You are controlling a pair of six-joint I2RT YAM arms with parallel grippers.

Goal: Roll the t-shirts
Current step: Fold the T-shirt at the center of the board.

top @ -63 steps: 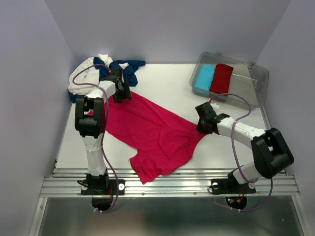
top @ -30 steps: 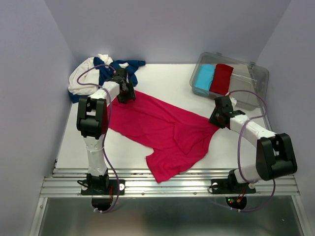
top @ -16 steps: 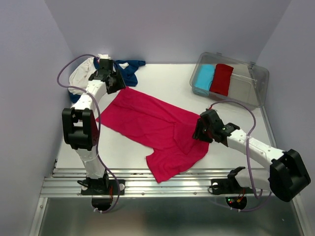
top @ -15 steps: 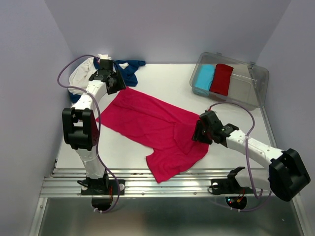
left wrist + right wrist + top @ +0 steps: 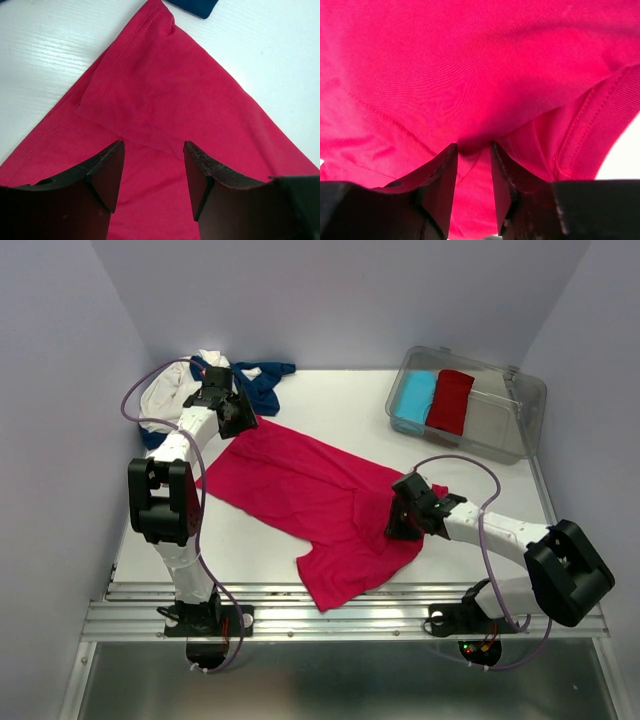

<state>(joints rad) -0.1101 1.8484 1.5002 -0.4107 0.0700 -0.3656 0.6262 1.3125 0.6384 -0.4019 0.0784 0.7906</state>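
Closing on a fold of the pink-red t-shirt [image 5: 470, 60] with fingers still apart, the right gripper [image 5: 472, 150] sits at the garment's right edge, the cloth creasing toward it. The left gripper [image 5: 152, 150] hovers with fingers apart over the shirt's far left corner, holding nothing. The shirt lies spread diagonally across the white table [image 5: 340, 405]; a navy blue tee [image 5: 268, 382] and a cream-white tee [image 5: 160, 395] are heaped in the table's far left corner.

White arms [image 5: 190, 550], black joints [image 5: 160, 502], purple cables [image 5: 460, 456]
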